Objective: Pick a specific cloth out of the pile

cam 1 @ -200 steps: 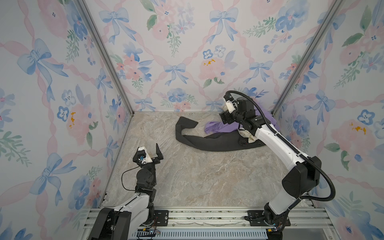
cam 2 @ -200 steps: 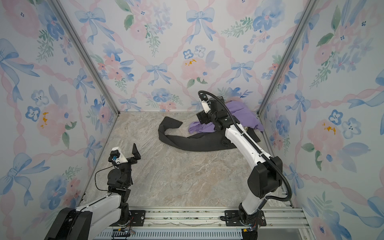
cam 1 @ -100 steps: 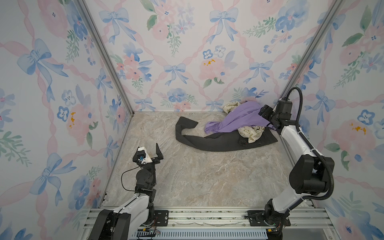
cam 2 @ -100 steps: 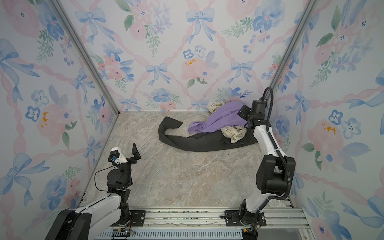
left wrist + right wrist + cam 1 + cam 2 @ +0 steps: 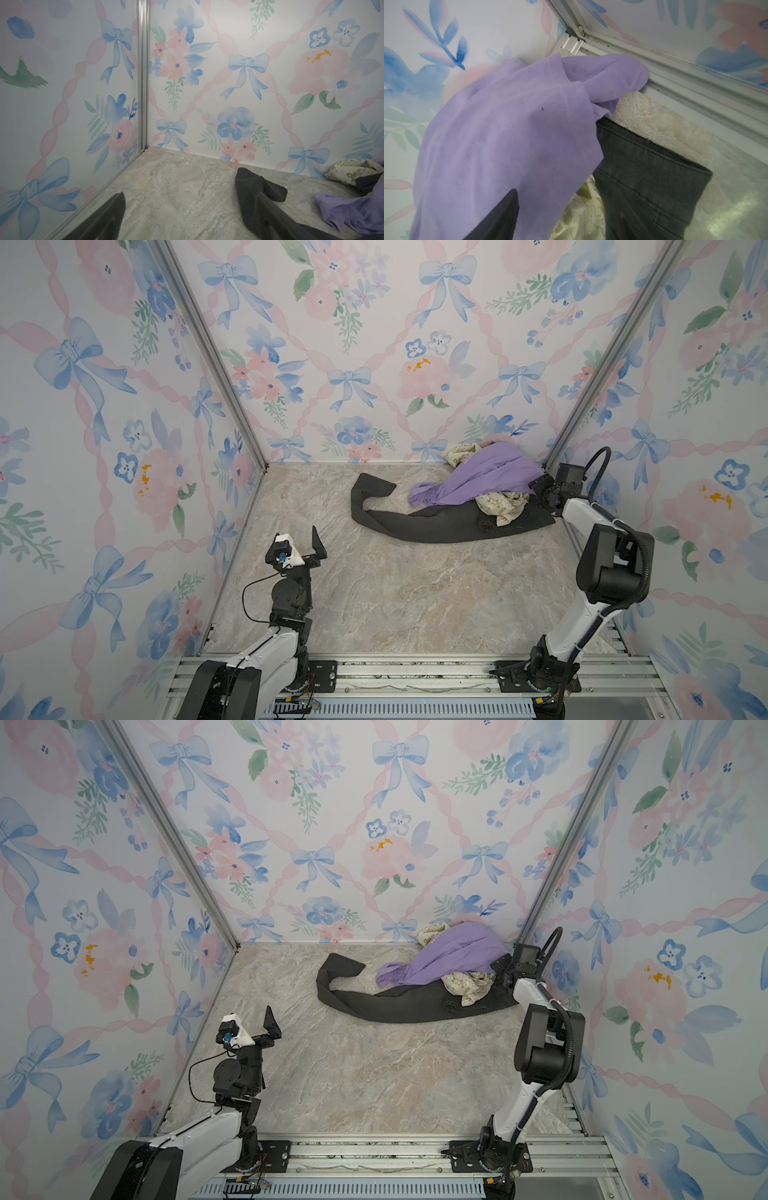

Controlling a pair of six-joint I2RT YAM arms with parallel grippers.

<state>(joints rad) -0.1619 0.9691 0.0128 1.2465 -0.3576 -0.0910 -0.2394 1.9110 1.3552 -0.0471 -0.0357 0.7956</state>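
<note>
Targeting the lavender cloth [image 5: 490, 475], draped over top of the pile [image 5: 449, 524]: its edge is exposed on the pile's corner side. My right gripper [image 5: 539, 488] sits there, jaws open, whether closing unclear. Left gripper [image 5: 190, 199] spread wide, well clear of the pile.

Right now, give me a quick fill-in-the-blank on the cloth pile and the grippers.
1. The lavender cloth lies ___ the dark grey garment.
2. In both top views the pile sits in the far ___ corner of the table.
3. The left gripper, away from the pile, has its jaws ___.
4. The cream cloth carries ___ prints.
Missing words: on top of; right; open; olive-green.
</note>
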